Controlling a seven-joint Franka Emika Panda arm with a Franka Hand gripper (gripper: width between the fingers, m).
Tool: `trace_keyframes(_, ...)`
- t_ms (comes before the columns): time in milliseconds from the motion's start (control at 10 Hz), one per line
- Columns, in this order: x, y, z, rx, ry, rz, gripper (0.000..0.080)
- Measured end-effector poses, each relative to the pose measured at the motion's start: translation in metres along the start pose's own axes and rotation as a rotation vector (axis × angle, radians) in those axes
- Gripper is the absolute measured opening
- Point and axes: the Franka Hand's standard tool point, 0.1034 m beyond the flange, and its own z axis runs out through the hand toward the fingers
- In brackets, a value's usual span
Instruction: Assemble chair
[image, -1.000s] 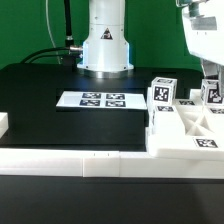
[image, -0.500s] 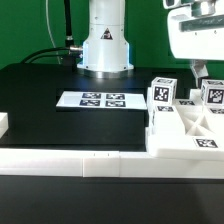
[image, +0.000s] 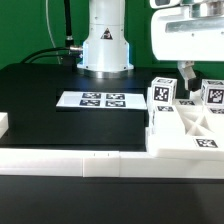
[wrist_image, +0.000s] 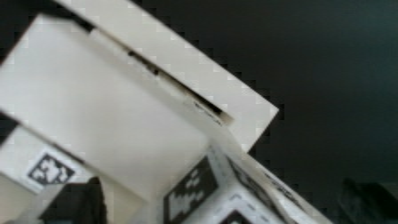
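Gripper opens above the chair — release looks done.

Exterior view: the gripper (image: 186, 72) is over the chair (image: 186, 128), which sits at the desk's right edge; jaw width cannot be told. Wrist view: chair (wrist_image: 125, 110) fills the frame — nothing gripped visibly.

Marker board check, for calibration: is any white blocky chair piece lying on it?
No, the flat white marker board carries only tags; the white blocky chair sits apart.

End effector (image: 192, 73) above chair (image: 186, 122).
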Motion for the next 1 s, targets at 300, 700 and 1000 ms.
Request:
trace_keyframes(300,0.0017,0.0012,-0.0006,-0.038,0.013,-0.268,0.0649)
trace_keyframes(700,0.003,-0.0012,-0.0032,-0.083,0.032,-0.583,0.0649)
trace_keyframes(1000,0.0038,-0.0008,-0.0033,-0.084,0.031,-0.623,0.0525)
